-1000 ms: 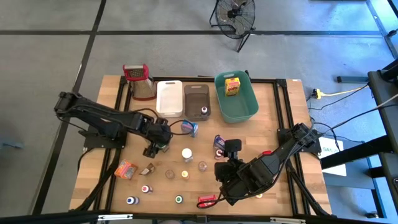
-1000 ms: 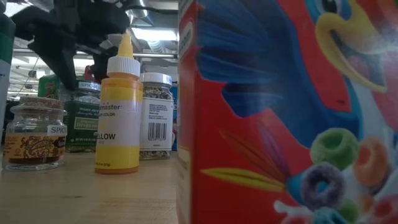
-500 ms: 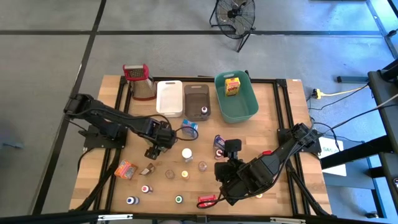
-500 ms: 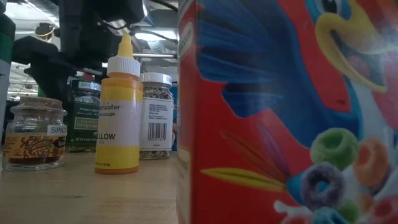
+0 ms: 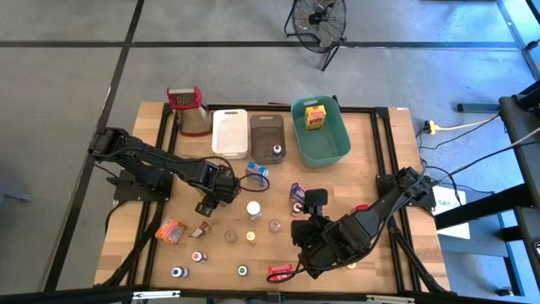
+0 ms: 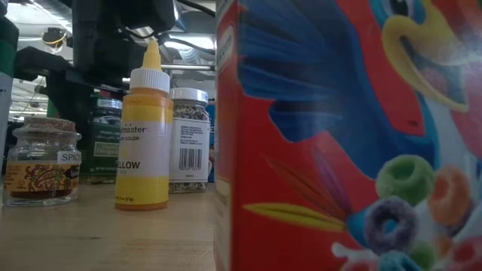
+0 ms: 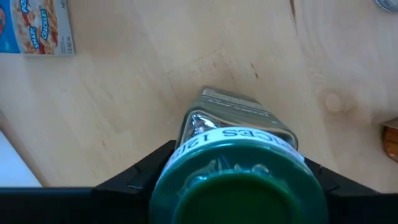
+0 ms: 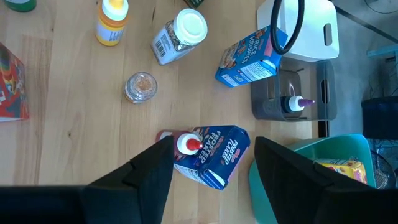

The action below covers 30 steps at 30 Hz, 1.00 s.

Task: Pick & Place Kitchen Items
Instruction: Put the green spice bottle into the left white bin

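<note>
My left gripper [image 5: 221, 187] stands mid-table over a glass spice jar with a green cap [image 7: 239, 186], which stands on the wood; in the low view the jar [image 6: 102, 143] shows under the dark gripper. A blue Rice Krispies box [image 5: 257, 172] lies just to its right. My right gripper [image 8: 211, 177] is open and waits above a blue Frosted Flakes box [image 8: 217, 155] and a red-capped bottle [image 8: 186, 144]. Small bottles and jars [image 5: 251, 237] and an orange box [image 5: 171, 230] are scattered toward the near edge. My left gripper has the spice jar at its green cap [image 7: 186, 177], pinched between the two fingers [image 7: 140, 174], one on each side. It comes from above, pointing down. The jar is upright with its base on the table.
Along the far edge stand a steel grater [image 5: 190, 110], a white bin [image 5: 229, 133], a brown bin [image 5: 263, 127] holding a bottle, and a teal bin [image 5: 333, 148] holding a yellow box. In the low view, a Froot Loops box [image 6: 346, 135] and a yellow bottle [image 6: 144, 135] stand in front.
My left gripper has come down over the green-capped jar and shifted slightly toward the table's right; the arm's elbow has swung right too. The jar has stayed on the table. My right arm has kept still.
</note>
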Tool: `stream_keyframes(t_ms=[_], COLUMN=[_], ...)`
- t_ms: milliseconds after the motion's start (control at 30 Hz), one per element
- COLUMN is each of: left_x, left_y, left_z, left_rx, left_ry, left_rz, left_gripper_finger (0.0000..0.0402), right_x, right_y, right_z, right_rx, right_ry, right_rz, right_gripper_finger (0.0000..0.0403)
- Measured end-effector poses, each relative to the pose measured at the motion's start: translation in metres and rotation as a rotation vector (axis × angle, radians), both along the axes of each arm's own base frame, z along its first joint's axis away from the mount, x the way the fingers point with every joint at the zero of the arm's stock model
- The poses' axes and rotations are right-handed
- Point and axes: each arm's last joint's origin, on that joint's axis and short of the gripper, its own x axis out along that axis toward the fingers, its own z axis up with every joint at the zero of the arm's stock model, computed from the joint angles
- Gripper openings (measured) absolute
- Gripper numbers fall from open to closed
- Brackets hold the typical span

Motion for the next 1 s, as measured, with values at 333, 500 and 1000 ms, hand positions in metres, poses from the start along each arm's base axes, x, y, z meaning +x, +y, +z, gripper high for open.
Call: stream_keyframes(t_ms=[333,500,1000], left_x=[0.007,0.008,0.005], left_y=[-0.001,-0.001,0.0], left_z=[0.011,0.013,0.026], left_rx=[-0.005,-0.005,0.045], left_ry=[-0.028,-0.029,0.027], left_rz=[0.001,0.001,0.036], left_gripper_finger=[0.0205,0.0204,0.0202], right_x=[0.0,0.0,0.0], right_y=[0.0,0.0,0.0], right_z=[0.0,0.0,0.0], right_rx=[-0.001,-0.002,-0.006], right_ry=[0.0,0.001,0.0], right_rz=[0.0,0.002,0.004], right_gripper_finger=[0.0225,0.0225,0.0225])
